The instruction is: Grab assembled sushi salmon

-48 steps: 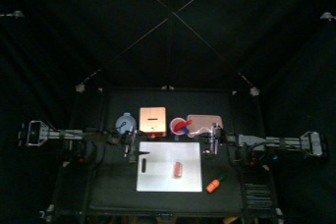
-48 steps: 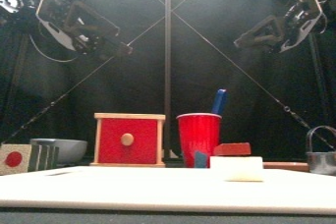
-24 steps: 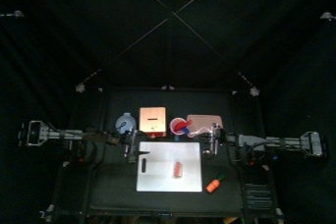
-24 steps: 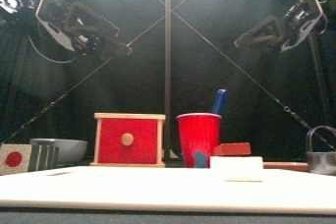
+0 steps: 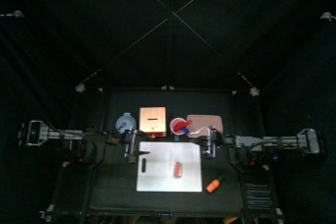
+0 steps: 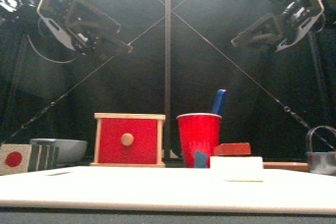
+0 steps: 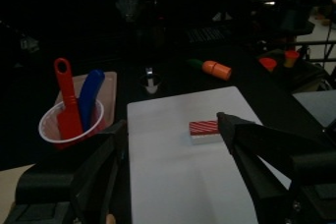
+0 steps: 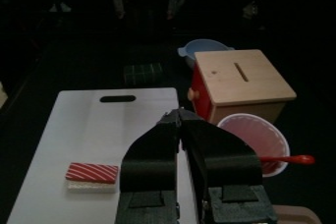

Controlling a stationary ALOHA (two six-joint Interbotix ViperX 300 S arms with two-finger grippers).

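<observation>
Little has shifted in the last second beyond a slight drift of both raised arms; the left gripper [image 7: 171,159] hangs with jaws spread wide, the right gripper [image 8: 192,159] with jaws pressed together, neither touching anything. Between them the assembled sushi salmon [image 5: 178,170] lies flat, alone near the middle of the white board [image 5: 155,174] on the black table [image 5: 132,203], well apart from the red cup [image 6: 199,138] and wooden box [image 6: 129,140]. It is probably a light, stiff toy block, slightly slick, best pinched across its narrow sides, with open board all round it.
</observation>
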